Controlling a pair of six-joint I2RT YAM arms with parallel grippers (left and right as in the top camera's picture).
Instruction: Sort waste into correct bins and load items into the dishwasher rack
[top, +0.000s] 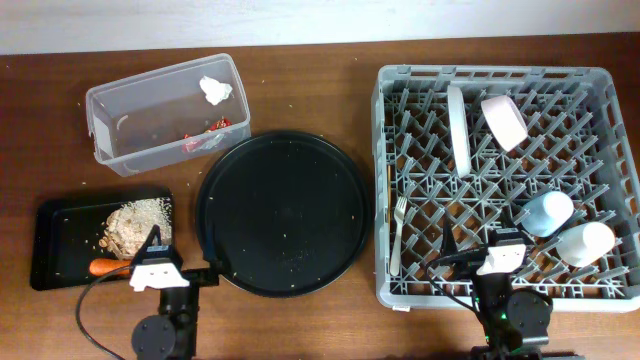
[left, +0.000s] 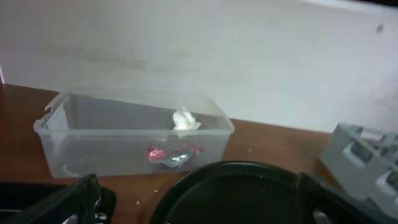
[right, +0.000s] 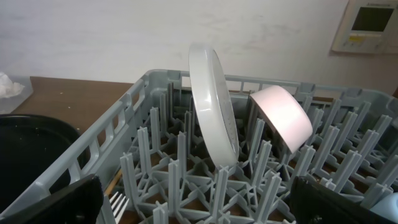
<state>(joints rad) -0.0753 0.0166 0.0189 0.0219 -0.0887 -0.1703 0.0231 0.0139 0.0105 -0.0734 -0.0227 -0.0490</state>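
The clear tub (top: 120, 125) holds the white tissue (top: 215, 90) and the red wrapper (top: 205, 135); both also show in the left wrist view, tissue (left: 185, 120) and wrapper (left: 158, 154). The shallow black tray (top: 60, 235) holds beige food scraps (top: 135, 222) and the orange carrot (top: 108, 267). The grey rack (top: 610, 120) holds the upright white plate (top: 459, 128), pink bowl (top: 505, 120), blue cup (top: 547, 212), cream cup (top: 585, 243) and white fork (top: 398, 235). My left gripper (left: 199, 211) is open and empty, raised between the two black trays. My right gripper (right: 199, 211) is open and empty over the rack's front.
The large round black tray (top: 285, 212) lies between the black tray and the rack, with crumbs on it. A thin wooden stick end (right: 114, 182) shows by the rack's left wall next to the fork (right: 118, 202). A wall runs behind the table.
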